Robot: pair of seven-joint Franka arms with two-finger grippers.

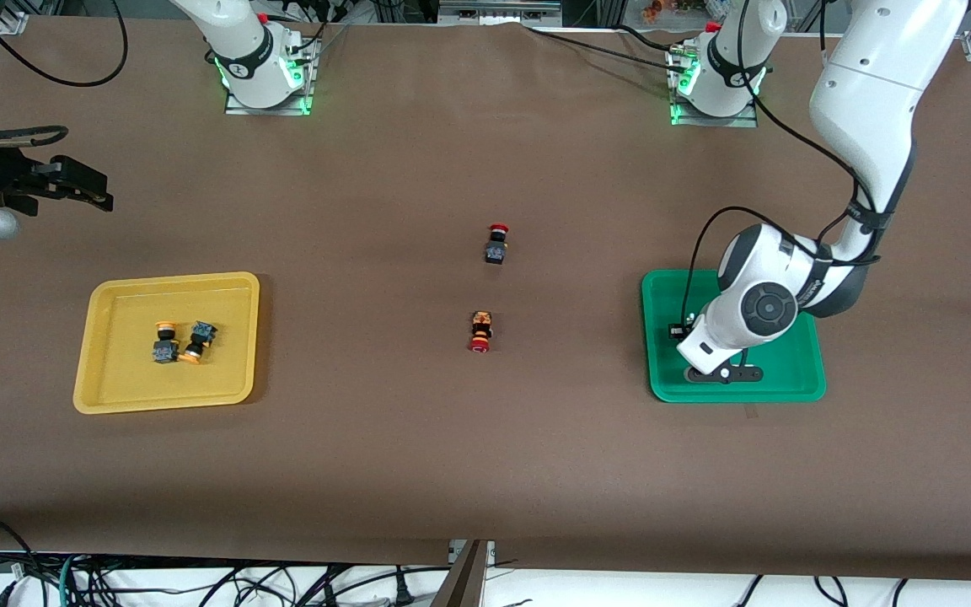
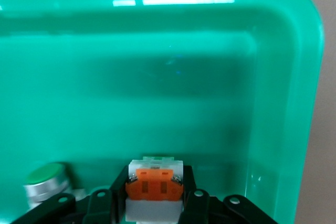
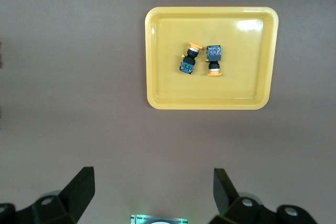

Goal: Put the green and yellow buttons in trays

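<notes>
While my left gripper [image 2: 155, 203] sits low inside the shallow green plastic tray [image 1: 806, 379] at the left arm's end of the table, its black fingers [image 2: 191, 203] are clamped on either side of a white-grey button switch with an orange block [image 2: 155, 184]. So that one's pinched right in the middle of the tool. Just beside it, at about 9 o'clock from the held switch in the left wrist view, lies a second switch with a green cap and silvery collar [image 2: 44, 179], resting on the tray floor.

My right gripper [image 1: 93, 196] is parked up in the air at the right arm's end, waiting, jaws spread wide with nothing between them.

The shallow yellow plastic tray [image 1: 102, 379] has both orange-yellow mushroom-cap switches in it: one [image 1: 165, 341] and the other [image 1: 197, 340] lie side by side, touching or nearly, around the tray's middle.

Out on the bare brown table mat [image 1: 367, 472], two red-capped black switches sit mid-table, well apart from both trays: one [image 1: 496, 244] at 12 o'clock from the other [image 1: 480, 331].
</notes>
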